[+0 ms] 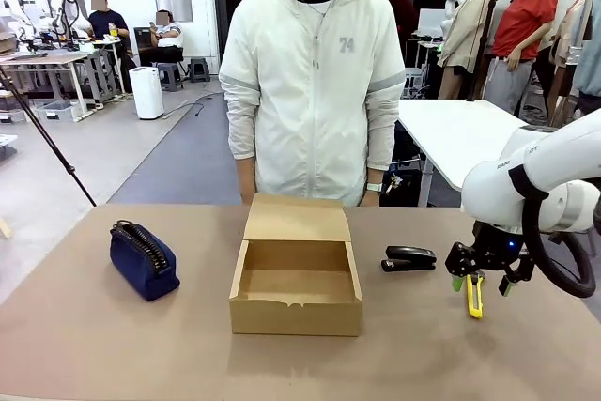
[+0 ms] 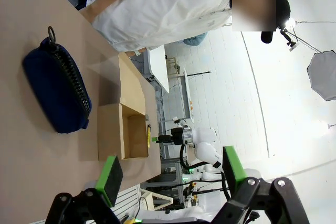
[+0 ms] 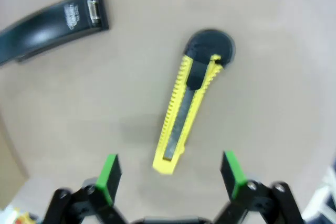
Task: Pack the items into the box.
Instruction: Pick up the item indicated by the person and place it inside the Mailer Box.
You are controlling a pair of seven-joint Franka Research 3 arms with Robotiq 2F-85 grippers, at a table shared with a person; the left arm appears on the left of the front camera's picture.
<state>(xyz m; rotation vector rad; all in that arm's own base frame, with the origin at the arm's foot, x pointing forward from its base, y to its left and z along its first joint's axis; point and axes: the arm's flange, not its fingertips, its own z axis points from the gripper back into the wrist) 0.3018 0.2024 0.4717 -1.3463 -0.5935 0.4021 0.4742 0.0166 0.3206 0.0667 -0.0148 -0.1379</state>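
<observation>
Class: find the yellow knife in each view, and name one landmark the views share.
Front: knife lower right, under the right gripper.
Left wrist: yellow sliver beyond the box.
Right wrist: centre, ahead of the gripper.
Landmark: the right gripper over it.

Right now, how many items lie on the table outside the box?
3: navy pouch left of the box, black stapler right of it, yellow utility knife below the right gripper.
</observation>
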